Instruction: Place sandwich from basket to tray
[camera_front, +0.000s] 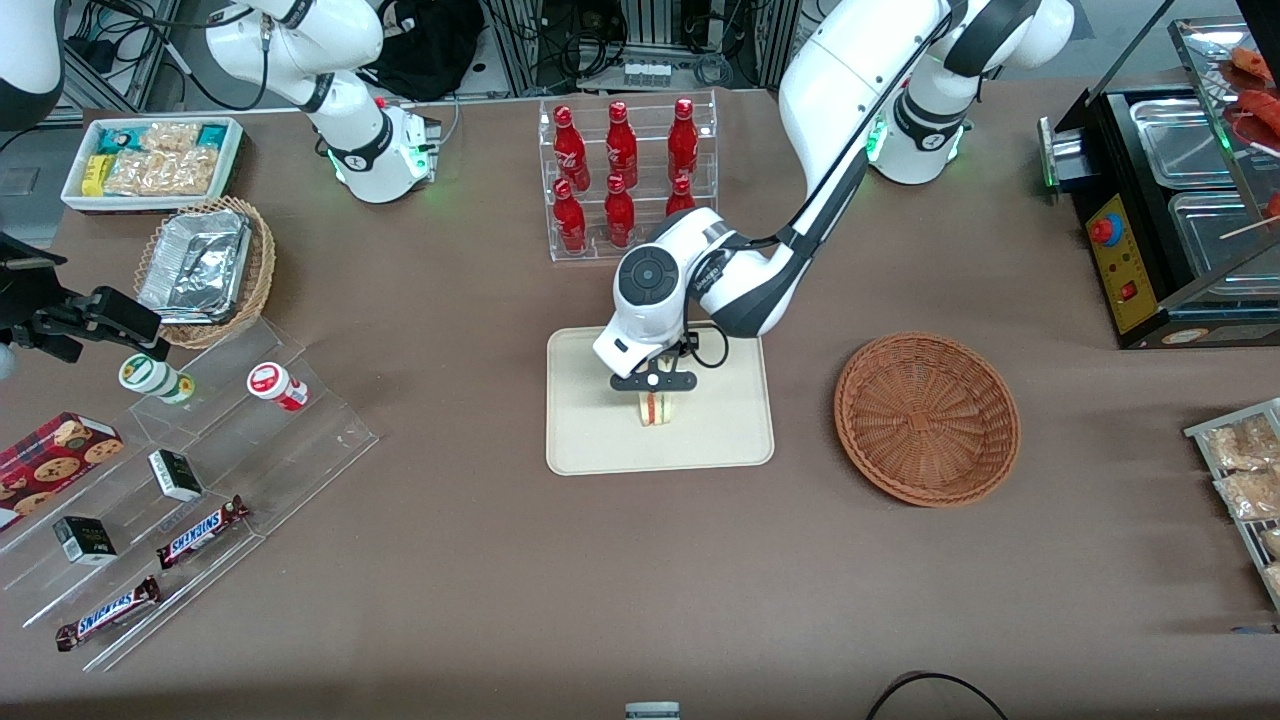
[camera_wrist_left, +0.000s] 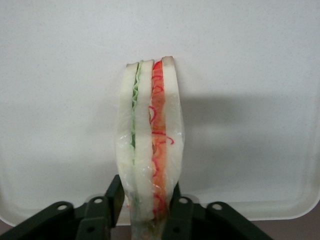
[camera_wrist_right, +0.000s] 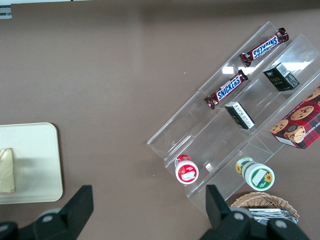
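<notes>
The tray (camera_front: 600, 440) serves as landmark. On its middle stands the sandwich (camera_front: 656, 409), set on edge with the red and green filling stripe facing the front camera; its lower edge looks to rest on the tray's surface. Directly above it hangs the gripper (camera_front: 655, 392), its black fingers (camera_wrist_left: 111, 200) pressed against the two outer bread faces, so the jaws are clamped on the sandwich (camera_wrist_left: 149, 150), which runs out from between them over the cream tray (camera_wrist_left: 250, 75). The basket (camera_front: 927, 417) lies beside the tray, toward the working arm's end of the table, well apart from it. Farther from the front camera than the tray stands a clear rack of red bottles (camera_front: 622, 170).
</notes>
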